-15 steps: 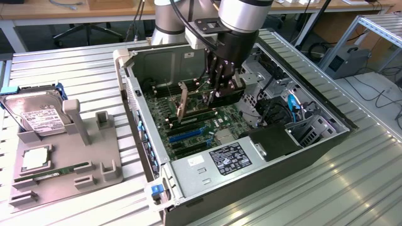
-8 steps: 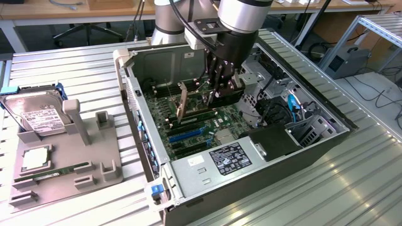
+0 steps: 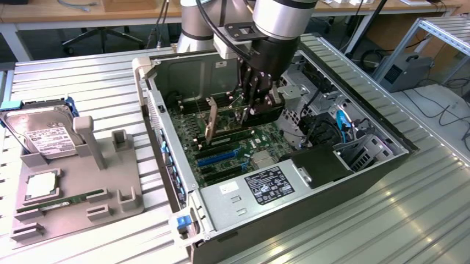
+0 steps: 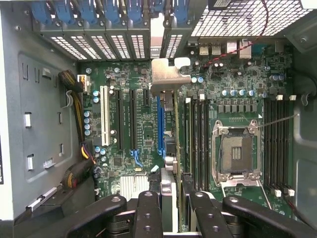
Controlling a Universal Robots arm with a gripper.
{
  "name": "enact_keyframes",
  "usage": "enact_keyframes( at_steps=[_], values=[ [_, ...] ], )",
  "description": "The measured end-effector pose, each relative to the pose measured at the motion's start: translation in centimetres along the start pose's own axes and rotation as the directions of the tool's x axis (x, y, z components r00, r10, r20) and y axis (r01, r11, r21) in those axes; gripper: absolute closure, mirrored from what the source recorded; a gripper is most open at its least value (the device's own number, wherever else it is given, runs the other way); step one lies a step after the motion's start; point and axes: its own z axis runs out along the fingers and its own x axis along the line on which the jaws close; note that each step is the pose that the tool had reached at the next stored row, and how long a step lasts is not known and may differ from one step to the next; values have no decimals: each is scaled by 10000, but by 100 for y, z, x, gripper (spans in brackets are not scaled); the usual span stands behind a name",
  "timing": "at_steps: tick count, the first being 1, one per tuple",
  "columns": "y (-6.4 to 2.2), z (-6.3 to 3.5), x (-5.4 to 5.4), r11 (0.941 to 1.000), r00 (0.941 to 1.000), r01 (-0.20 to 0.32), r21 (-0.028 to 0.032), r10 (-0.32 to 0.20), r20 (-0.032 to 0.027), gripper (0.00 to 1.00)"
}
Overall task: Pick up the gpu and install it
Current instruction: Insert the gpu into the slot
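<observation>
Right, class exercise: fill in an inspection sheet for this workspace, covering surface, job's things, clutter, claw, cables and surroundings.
Surface: ribbed metal table; open computer case lies on it.
Job's things: gpu on edge over the motherboard slots; whether it is seated cannot be told.
Clutter: grey holder with hard drive, processor, memory stick.
Claw: claw inside the case, closed on the gpu.
Cables: blue cable in case; black cables on floor.
Surroundings: wooden desks, metal rack.

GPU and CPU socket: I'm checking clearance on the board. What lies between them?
In the wrist view, a bank of black memory slots runs between the gpu and the CPU socket.
</observation>
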Motion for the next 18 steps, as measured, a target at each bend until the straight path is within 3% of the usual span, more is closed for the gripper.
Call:
enact_keyframes(
  at_steps=[18],
  values=[
    [39, 19, 16, 10000, 10000, 0, 1, 0, -1, 73]
  ],
)
